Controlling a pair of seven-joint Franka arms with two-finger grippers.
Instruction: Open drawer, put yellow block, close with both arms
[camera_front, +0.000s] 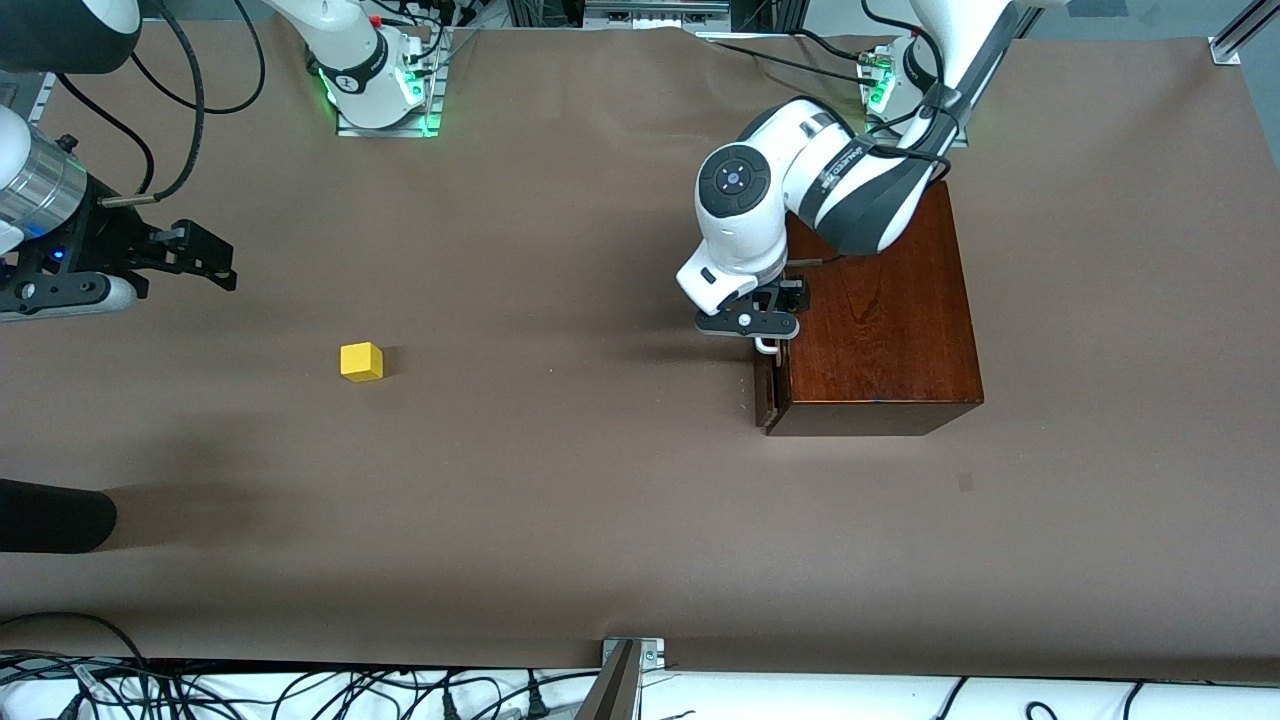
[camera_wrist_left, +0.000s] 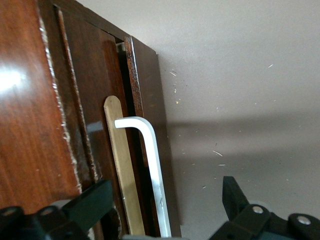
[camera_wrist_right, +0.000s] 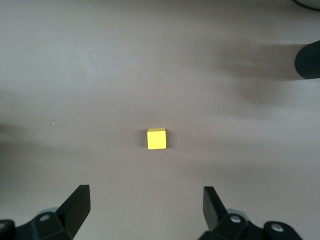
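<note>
The dark reddish-brown wooden box (camera_front: 880, 320) stands toward the left arm's end of the table. Its drawer (camera_front: 767, 392) is out by a narrow gap, and a pale wood strip (camera_wrist_left: 120, 170) shows beside the dark front (camera_wrist_left: 150, 100). My left gripper (camera_front: 765, 332) is open at the drawer front. Its fingers (camera_wrist_left: 92, 200) stand apart on either side of the white handle (camera_wrist_left: 152, 160) without touching it. The yellow block (camera_front: 361, 361) lies on the table toward the right arm's end. My right gripper (camera_front: 205, 262) is open and empty, above the table beside the block (camera_wrist_right: 156, 138).
A black rounded object (camera_front: 50, 515) juts in at the right arm's end of the table, nearer to the front camera than the block; it also shows in the right wrist view (camera_wrist_right: 307, 60). A metal bracket (camera_front: 630, 655) sits at the table's front edge. Brown cloth covers the table.
</note>
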